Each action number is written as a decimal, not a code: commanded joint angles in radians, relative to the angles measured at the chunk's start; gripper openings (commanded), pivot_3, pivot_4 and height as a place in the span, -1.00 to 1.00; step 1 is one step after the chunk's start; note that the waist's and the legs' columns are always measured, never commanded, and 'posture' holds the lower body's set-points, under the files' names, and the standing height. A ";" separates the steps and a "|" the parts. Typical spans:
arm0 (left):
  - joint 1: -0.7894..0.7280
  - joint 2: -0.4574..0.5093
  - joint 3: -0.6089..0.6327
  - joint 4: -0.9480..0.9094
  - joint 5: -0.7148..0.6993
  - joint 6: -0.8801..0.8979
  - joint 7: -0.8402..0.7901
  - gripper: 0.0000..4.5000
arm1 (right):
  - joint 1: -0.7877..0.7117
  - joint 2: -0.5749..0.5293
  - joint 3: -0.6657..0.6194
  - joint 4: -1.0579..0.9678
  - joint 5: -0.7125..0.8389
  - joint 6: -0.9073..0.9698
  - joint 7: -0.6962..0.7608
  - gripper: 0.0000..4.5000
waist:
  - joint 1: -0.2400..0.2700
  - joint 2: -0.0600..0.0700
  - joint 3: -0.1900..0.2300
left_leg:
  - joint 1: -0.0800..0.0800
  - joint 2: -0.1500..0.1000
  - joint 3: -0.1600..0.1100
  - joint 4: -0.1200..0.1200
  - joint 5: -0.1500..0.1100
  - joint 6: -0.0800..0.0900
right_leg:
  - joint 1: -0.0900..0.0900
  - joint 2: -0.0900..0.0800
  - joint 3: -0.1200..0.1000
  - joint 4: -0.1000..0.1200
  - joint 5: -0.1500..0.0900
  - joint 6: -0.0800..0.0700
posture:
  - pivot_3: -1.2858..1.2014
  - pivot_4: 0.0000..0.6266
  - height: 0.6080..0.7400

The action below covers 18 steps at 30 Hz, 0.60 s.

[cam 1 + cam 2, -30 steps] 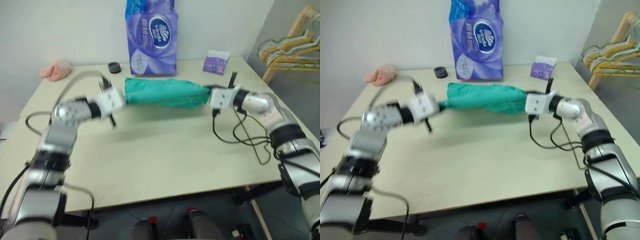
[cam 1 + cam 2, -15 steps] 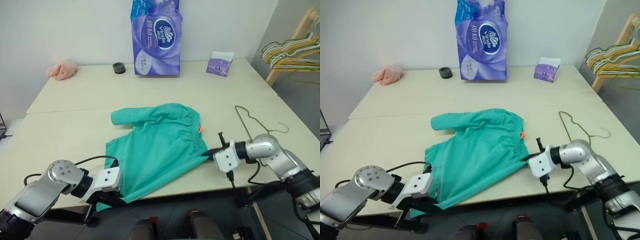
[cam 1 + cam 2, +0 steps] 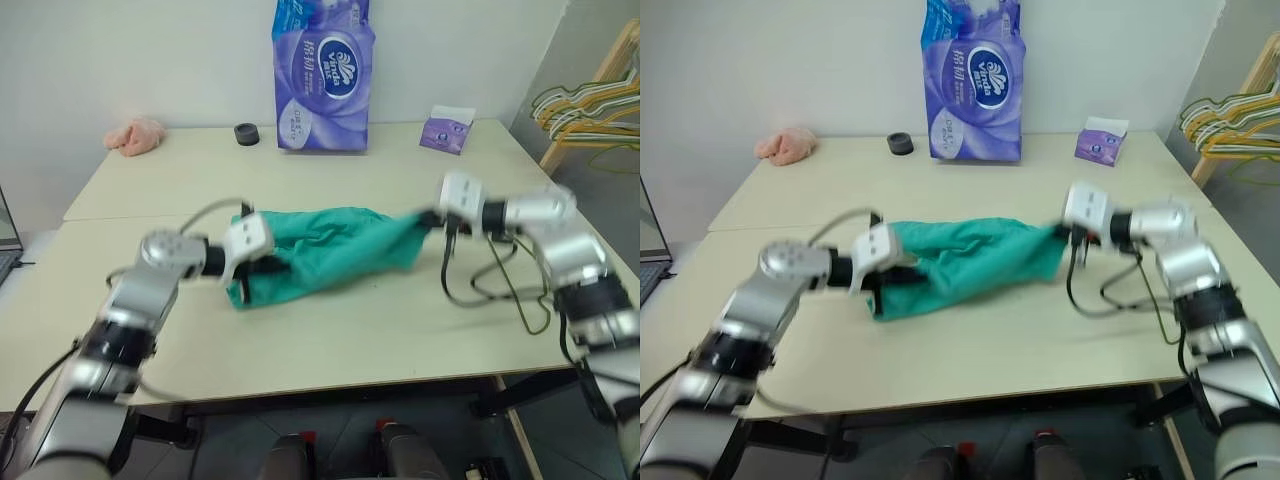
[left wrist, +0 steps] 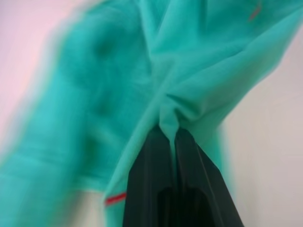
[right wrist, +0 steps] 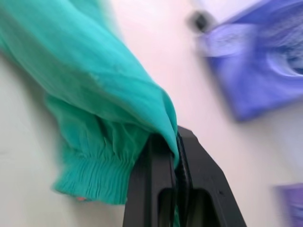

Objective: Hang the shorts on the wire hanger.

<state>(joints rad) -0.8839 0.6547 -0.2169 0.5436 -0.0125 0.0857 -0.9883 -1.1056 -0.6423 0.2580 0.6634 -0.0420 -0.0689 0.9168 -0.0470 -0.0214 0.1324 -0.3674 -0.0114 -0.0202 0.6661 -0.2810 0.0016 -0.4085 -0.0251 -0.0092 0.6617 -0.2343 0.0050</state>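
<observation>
The teal-green shorts (image 3: 330, 250) hang bunched in a band over the middle of the table, stretched between my two grippers. My left gripper (image 3: 260, 262) is shut on the band's left end, and its black fingers (image 4: 161, 156) pinch a fold of the fabric. At the right end my right gripper (image 3: 428, 218) is shut on the cloth near the gathered waistband (image 5: 94, 182). The thin wire hanger (image 3: 517, 300) lies on the table under my right forearm, partly tangled in view with a black cable.
A tall purple tissue pack (image 3: 322, 75), a small black round thing (image 3: 245, 132) and a small purple box (image 3: 447, 130) stand at the back. A pink cloth lump (image 3: 137, 135) lies back left. Several hangers (image 3: 590, 100) hang on a wooden rack, right.
Half a second ago the shorts lay spread near the front edge with both grippers low. Both grippers have since moved farther over the table, pulling the shorts into a stretched band.
</observation>
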 commanded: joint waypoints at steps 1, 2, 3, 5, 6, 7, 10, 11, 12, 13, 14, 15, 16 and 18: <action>-0.320 -0.019 -0.010 0.344 0.183 -0.280 0.325 -1.00 | -0.244 0.050 0.031 0.278 -0.198 -0.243 -0.357 -0.99 | -0.014 -0.001 0.000 | -0.002 0.000 0.001 0.000 0.000 -0.001 | -0.002 -0.005 0.002 0.001 0.000 0.000 | -0.08 -0.69 1.00; -0.391 -0.018 -0.019 0.417 0.220 -0.339 0.391 -1.00 | -0.297 0.059 0.047 0.336 -0.245 -0.303 -0.441 -0.99 | -0.019 -0.001 0.000 | -0.012 0.000 0.001 0.000 0.001 -0.003 | -0.013 -0.006 0.003 0.002 0.000 0.000 | -0.07 -0.69 1.00; -0.484 -0.003 -0.028 0.479 0.269 -0.394 0.499 -1.00 | -0.363 0.064 0.059 0.383 -0.293 -0.365 -0.554 -0.99 | -0.030 -0.001 -0.001 | -0.022 0.000 0.002 0.001 0.003 -0.007 | -0.024 -0.008 0.004 0.004 0.001 0.000 | -0.07 -0.68 1.00; -0.645 0.053 -0.061 0.542 0.393 -0.508 0.730 -1.00 | -0.470 0.057 0.071 0.431 -0.381 -0.498 -0.777 -0.99 | -0.042 -0.001 -0.001 | -0.037 -0.001 0.007 -0.003 0.005 -0.010 | -0.042 -0.011 0.007 0.008 0.001 0.001 | -0.07 -0.66 1.00; -0.706 0.096 -0.102 0.541 0.487 -0.567 0.844 -1.00 | -0.507 0.048 0.069 0.438 -0.412 -0.560 -0.874 -0.99 | -0.053 -0.002 0.000 | -0.041 -0.002 0.009 -0.003 0.004 -0.011 | -0.048 -0.012 0.009 0.011 -0.001 0.003 | -0.07 -0.66 1.00; -0.746 0.127 -0.133 0.541 0.551 -0.616 0.915 -1.00 | -0.529 0.038 0.069 0.447 -0.436 -0.607 -0.945 -0.99 | -0.066 -0.002 0.000 | -0.049 -0.003 0.015 -0.003 0.004 -0.012 | -0.061 -0.013 0.016 0.014 -0.001 0.004 | -0.07 -0.66 1.00; -0.777 0.193 -0.191 0.530 0.656 -0.712 0.977 -1.00 | -0.518 0.021 0.059 0.474 -0.456 -0.705 -1.020 -0.99 | -0.079 -0.001 -0.001 | -0.058 -0.007 0.023 -0.005 0.004 -0.012 | -0.076 -0.017 0.026 0.018 -0.004 0.009 | -0.05 -0.63 1.00; -0.752 0.209 -0.201 0.524 0.668 -0.732 0.952 -1.00 | -0.477 0.022 0.065 0.484 -0.456 -0.727 -0.998 -0.99 | -0.082 -0.001 -0.001 | -0.056 -0.009 0.024 -0.006 0.004 -0.012 | -0.074 -0.017 0.027 0.017 -0.005 0.010 | -0.05 -0.63 1.00; -0.725 0.218 -0.208 0.524 0.673 -0.741 0.918 -1.00 | -0.439 0.025 0.073 0.492 -0.453 -0.747 -0.970 -0.99 | -0.084 -0.001 -0.001 | -0.052 -0.010 0.024 -0.007 0.003 -0.012 | -0.070 -0.018 0.028 0.017 -0.005 0.011 | -0.05 -0.63 1.00; -0.677 0.222 -0.211 0.526 0.662 -0.746 0.858 -1.00 | -0.384 0.035 0.075 0.497 -0.438 -0.768 -0.924 -0.99 | -0.085 -0.001 -0.001 | -0.047 -0.010 0.023 -0.007 0.003 -0.011 | -0.064 -0.018 0.027 0.016 -0.005 0.011 | -0.05 -0.62 1.00; -0.628 0.224 -0.206 0.521 0.642 -0.752 0.802 -1.00 | -0.332 0.044 0.077 0.498 -0.423 -0.781 -0.874 -0.99 | -0.084 -0.001 0.002 | -0.040 -0.010 0.024 -0.005 0.001 -0.008 | -0.056 -0.018 0.027 0.013 -0.005 0.012 | -0.04 -0.62 1.00; -0.564 0.227 -0.196 0.509 0.608 -0.741 0.717 -1.00 | -0.268 0.053 0.080 0.492 -0.403 -0.802 -0.805 -0.99 | -0.084 -0.002 0.003 | -0.024 -0.011 0.023 -0.004 -0.004 0.001 | -0.037 -0.017 0.026 0.011 -0.005 0.013 | -0.04 -0.62 1.00; -0.501 0.233 -0.187 0.488 0.576 -0.730 0.629 -1.00 | -0.206 0.061 0.082 0.479 -0.381 -0.825 -0.738 -0.99 | -0.085 -0.004 0.008 | -0.015 -0.011 0.024 -0.004 -0.004 0.004 | -0.028 -0.014 0.026 0.011 -0.005 0.014 | -0.04 -0.61 1.00; -0.383 0.247 -0.157 0.425 0.501 -0.685 0.473 -1.00 | -0.100 0.070 0.090 0.439 -0.342 -0.855 -0.612 -0.99 | -0.088 -0.007 0.012 | 0.002 -0.012 0.025 -0.004 -0.003 0.009 | -0.011 -0.012 0.026 0.010 -0.006 0.018 | -0.04 -0.61 1.00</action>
<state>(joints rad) -1.2945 0.8673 -0.4198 1.0216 0.5614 -0.6441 -0.3940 -1.2215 -0.5657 0.3564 1.1456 -0.4434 -0.8874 0.2085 -0.1352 -0.0284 0.1445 -0.3648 -0.0232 0.0046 0.6633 -0.2834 0.0118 -0.4191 -0.0365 0.0172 0.6722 -0.2397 0.0246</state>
